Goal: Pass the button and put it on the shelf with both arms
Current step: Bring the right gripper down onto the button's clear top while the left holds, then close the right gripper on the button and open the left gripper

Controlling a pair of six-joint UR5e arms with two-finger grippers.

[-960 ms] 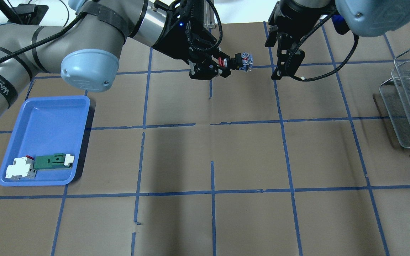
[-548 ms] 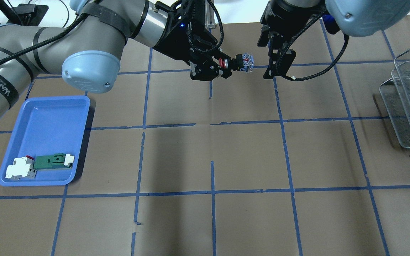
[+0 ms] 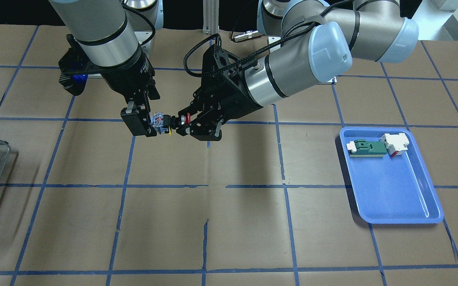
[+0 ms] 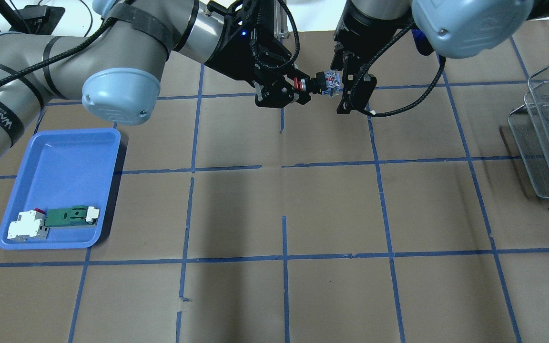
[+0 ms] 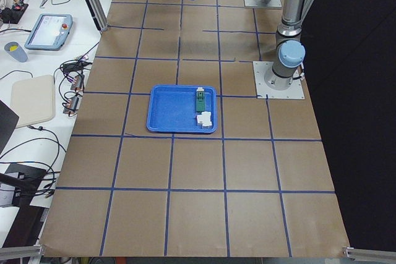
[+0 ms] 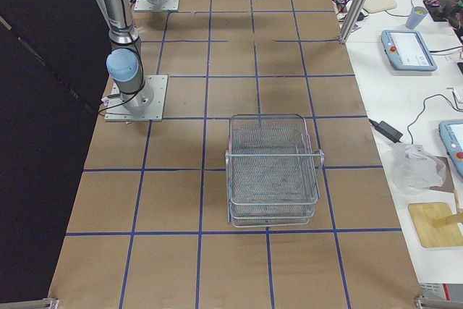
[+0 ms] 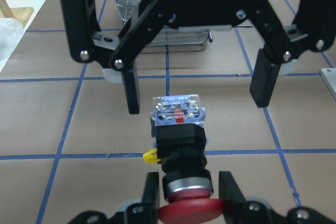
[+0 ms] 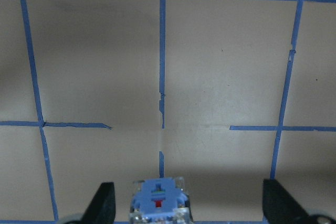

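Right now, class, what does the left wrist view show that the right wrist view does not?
Only left wrist: the left gripper clamped on the button at its red cap, and the shelf beyond. Only right wrist: the table seen straight down. Both: the button's blue-and-white block between the open jaws of the right gripper.

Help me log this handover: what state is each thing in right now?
left gripper: shut on the button at its red cap.
button: held in the air.
right gripper: open, fingers either side of the button's blue end, not touching.
shelf: standing, empty.
blue tray: holding a green part and a white block.
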